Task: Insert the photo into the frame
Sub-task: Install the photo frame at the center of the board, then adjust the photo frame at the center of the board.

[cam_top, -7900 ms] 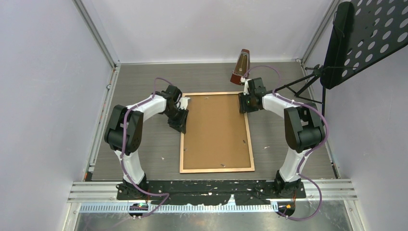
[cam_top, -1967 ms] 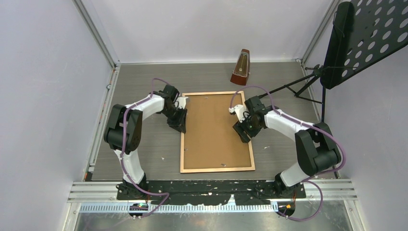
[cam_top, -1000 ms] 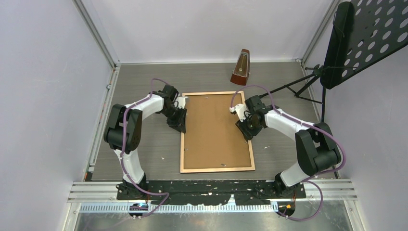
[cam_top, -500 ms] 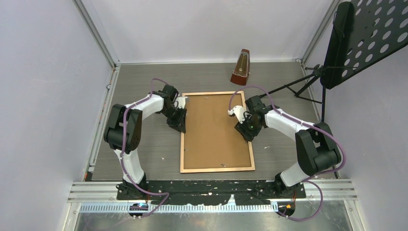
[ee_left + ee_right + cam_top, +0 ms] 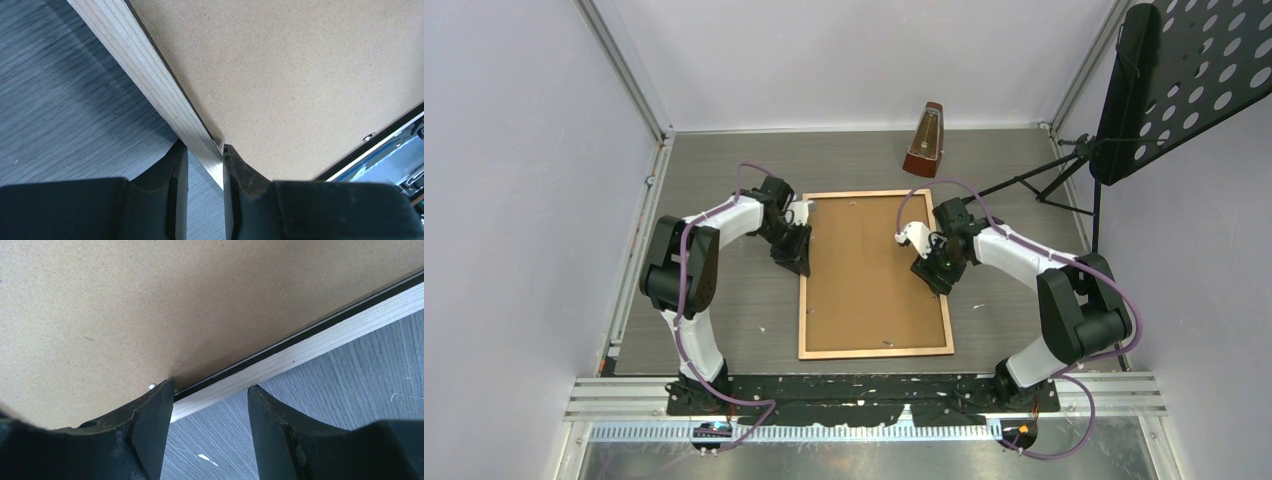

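Firmly the left gripper (image 5: 205, 155) pinches the frame (image 5: 159, 85); right gripper (image 5: 210, 386) straddles it.

Frame (image 5: 874, 352): large rectangle, lying flat with its rear face up on the grey desk (image 5: 724, 170). Long sides run near-to-far. Border is thin, light wood with visible grain. Both wrist views show a black inner lip along it. Brown hardboard backing (image 5: 869, 270) fills the opening, with small metal tabs at its edges. Left long rail is pinched between the jaws of the left gripper (image 5: 202, 147).
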You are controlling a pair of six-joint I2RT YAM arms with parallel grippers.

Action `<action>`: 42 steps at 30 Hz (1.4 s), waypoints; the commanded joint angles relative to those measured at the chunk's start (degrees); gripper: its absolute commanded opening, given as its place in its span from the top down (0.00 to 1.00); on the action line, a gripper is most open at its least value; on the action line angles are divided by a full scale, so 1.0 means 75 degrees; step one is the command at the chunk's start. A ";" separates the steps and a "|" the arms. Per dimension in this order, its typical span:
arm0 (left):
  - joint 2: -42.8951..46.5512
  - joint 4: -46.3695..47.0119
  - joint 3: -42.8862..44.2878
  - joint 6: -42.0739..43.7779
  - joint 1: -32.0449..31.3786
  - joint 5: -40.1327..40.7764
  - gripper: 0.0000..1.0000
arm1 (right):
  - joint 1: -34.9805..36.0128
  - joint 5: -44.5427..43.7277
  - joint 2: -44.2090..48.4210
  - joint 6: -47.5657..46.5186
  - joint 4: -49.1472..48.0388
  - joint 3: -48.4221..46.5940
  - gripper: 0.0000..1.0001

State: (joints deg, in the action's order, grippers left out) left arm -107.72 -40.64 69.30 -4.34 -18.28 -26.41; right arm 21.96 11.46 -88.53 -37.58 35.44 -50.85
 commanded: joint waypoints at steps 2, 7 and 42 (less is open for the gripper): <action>-0.0111 0.0122 -0.0052 0.0248 0.0018 -0.0160 1.00 | 0.0137 0.0085 -0.0232 -0.0624 0.0777 0.0169 0.36; -0.0105 0.0116 -0.0052 0.0250 0.0030 -0.0172 1.00 | 0.0091 0.0154 -0.0191 -0.0484 0.0755 0.0026 0.35; 0.0080 0.0129 -0.0095 0.0256 0.0082 -0.0222 0.93 | -0.0858 0.0131 -0.1366 0.2907 0.0023 -0.1611 0.54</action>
State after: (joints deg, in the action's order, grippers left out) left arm -107.74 -40.51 69.19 -4.34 -17.93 -27.09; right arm 15.84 11.29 -98.30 -16.78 36.42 -60.80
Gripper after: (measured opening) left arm 0.236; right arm 0.505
